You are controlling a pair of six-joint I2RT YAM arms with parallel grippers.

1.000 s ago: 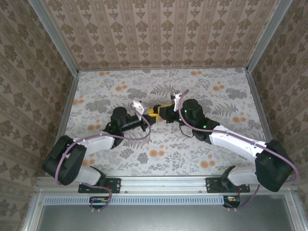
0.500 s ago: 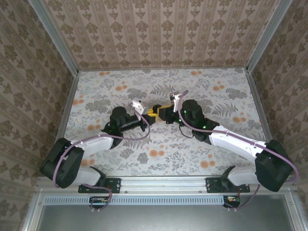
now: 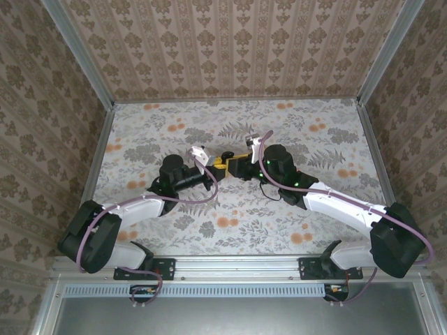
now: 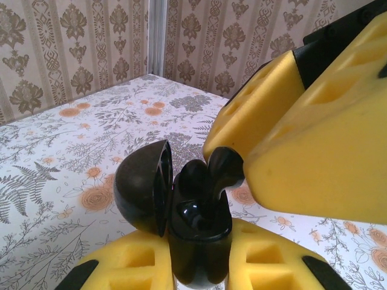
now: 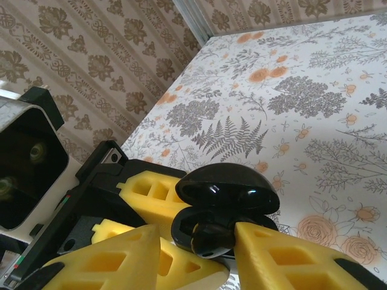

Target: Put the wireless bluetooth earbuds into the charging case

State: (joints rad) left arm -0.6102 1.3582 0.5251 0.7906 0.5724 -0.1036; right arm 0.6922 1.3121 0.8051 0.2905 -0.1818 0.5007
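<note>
The charging case (image 4: pixel 199 241) is glossy black here, upright with its lid (image 4: pixel 139 187) swung open to the left. My left gripper (image 4: pixel 202 261) is shut on its lower body. A black earbud (image 4: pixel 221 175) stands tilted in the case mouth, partly sticking out. My right gripper (image 5: pixel 196 238) is at that mouth with its jaws parted. Its right finger (image 5: pixel 272 254) touches the earbud (image 5: pixel 213 238), and its left finger (image 5: pixel 121 257) stands clear of it. Both grippers meet at the table's middle (image 3: pixel 222 166). A shiny dark shape (image 4: pixel 188 211) sits lower in the case; I cannot tell what it is.
The floral tabletop (image 3: pixel 314 146) stretches out on all sides of the grippers. Patterned walls with metal corner posts (image 3: pixel 105 112) close in the back and both sides. The left wrist camera housing (image 5: pixel 27 163) sits close beside my right fingers.
The right gripper's jaws have parted around the earbud, which now rests in the case mouth. Both arms have stayed nearly in place.
</note>
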